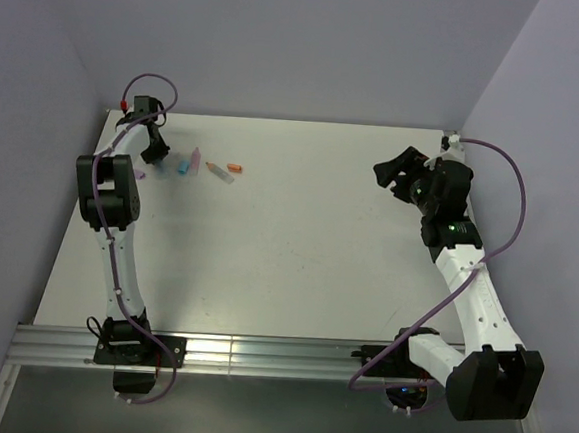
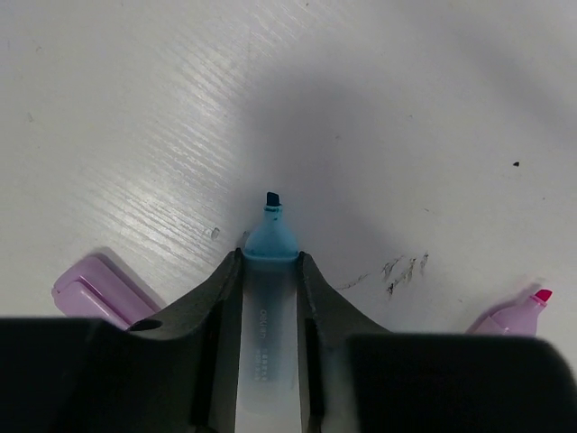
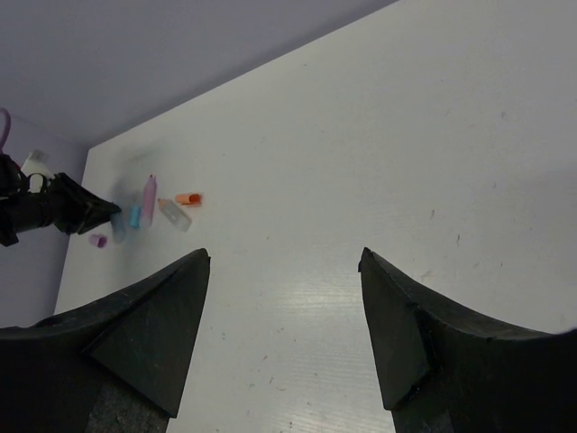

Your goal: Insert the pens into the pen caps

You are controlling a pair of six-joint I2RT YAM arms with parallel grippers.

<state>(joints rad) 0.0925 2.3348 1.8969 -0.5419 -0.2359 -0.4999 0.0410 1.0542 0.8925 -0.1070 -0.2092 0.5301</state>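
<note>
Left pincer [image 2: 269, 260] clamped on the blue pen [image 2: 270, 236], tip poking out. Right pincer [image 3: 284, 271] hangs spread wide above the tabletop [image 3: 406, 135].

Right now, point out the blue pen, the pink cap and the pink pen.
blue pen [image 2: 270, 244]: left wrist view, light-blue collar behind the tip.
pink cap [image 2: 93, 290]: left wrist view, its upper face.
pink pen [image 2: 514, 317]: left wrist view, pale barrel behind the tip.

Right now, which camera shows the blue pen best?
The left wrist view: the blue pen sits centre frame, clamped in the left pincer, dark tip showing. The top and right wrist views show only a tiny smudge by that pincer.
</note>
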